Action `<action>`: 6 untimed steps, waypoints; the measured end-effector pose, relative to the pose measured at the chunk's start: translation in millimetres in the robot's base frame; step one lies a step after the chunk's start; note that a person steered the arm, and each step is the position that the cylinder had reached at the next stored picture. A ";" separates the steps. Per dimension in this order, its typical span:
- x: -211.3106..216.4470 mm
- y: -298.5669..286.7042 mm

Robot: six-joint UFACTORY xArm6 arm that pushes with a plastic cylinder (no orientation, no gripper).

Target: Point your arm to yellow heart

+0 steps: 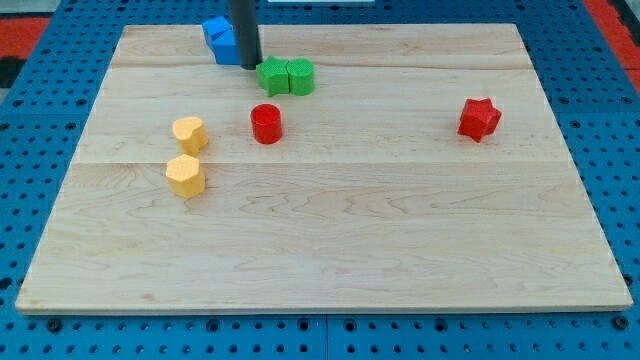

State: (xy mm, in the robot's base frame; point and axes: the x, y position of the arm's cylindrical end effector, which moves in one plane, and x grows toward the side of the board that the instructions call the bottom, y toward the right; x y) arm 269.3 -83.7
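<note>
Two yellow blocks sit at the board's left. The upper one (189, 133) looks like the heart; the lower one (185, 176) looks hexagonal. My tip (250, 66) rests at the view's top, between the blue blocks (221, 40) and the green blocks (285, 76). The tip is up and to the right of the yellow heart, well apart from it. The rod hides part of the blue blocks.
A red cylinder (266, 124) stands right of the yellow heart. A red star (479, 119) sits at the right. The wooden board (330, 250) lies on a blue pegboard table.
</note>
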 end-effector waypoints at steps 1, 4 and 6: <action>0.0 9.0; 14.8 -67.6; 96.1 -58.2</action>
